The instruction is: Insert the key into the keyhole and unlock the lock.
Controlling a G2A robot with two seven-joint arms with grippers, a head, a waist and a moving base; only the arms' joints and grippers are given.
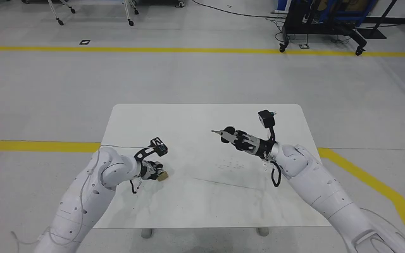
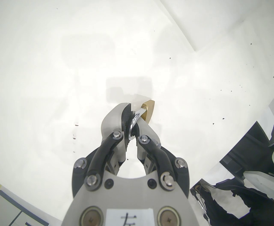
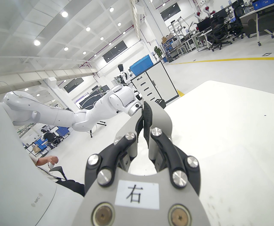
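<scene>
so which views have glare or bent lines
Left wrist view: the table glares near white around the lock, with a faint shadow beyond it. Right wrist view: ceiling lamps flare and the ceiling beams bow. Top view: even light, yellow floor line straight.

Right end effector [image 3: 143, 109] pinched closed — above white table [image 3: 214, 128].

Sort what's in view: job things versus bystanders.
Job: padlock, held by its shackle in the left gripper; right gripper, shut, with a thin metal tip, likely the key, poking out.
Just lying about: dark specks on the table; drawer cabinet beyond it.
</scene>
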